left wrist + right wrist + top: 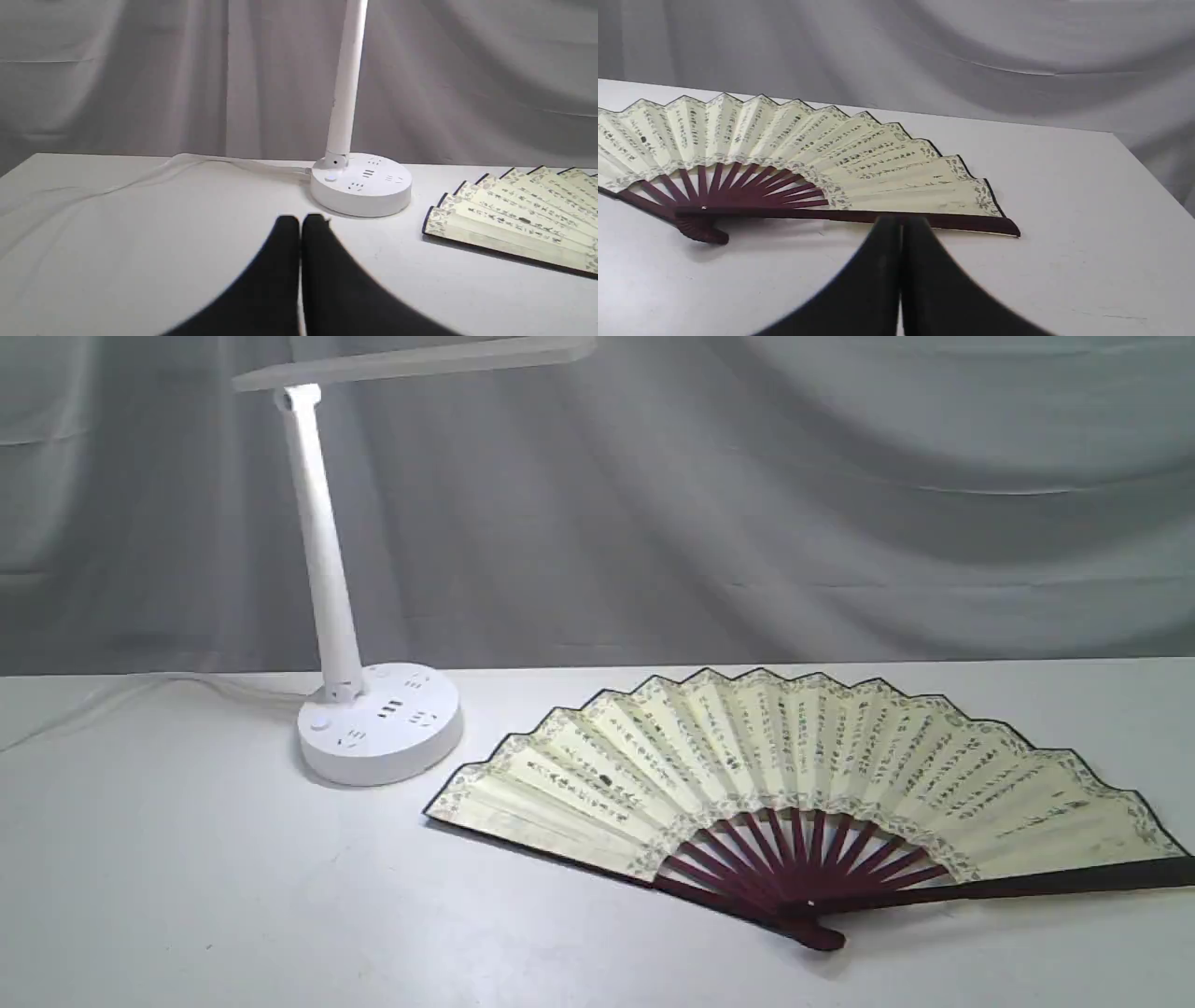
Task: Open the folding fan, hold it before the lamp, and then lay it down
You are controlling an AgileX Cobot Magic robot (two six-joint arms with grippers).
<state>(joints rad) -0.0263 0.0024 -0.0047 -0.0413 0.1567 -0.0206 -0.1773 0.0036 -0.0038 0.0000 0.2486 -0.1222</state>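
Now the white tabletop (187,896) carries the large cream pleated paper fan (803,756) with dark maroon wooden ribs, lying flat and fully open near the round base of the white plastic desk lamp (378,723). The black left fingers (280,261) are pressed together and empty. The black right fingers (878,270) are also together, well above the tabletop.

The fan (803,775) lies spread flat on the tabletop (187,877), its pivot toward the near edge and its leaf toward the cloth (747,523) hung behind, near the lamp (378,723), which stands at rear left, its cord (233,161) trailing off leftward.
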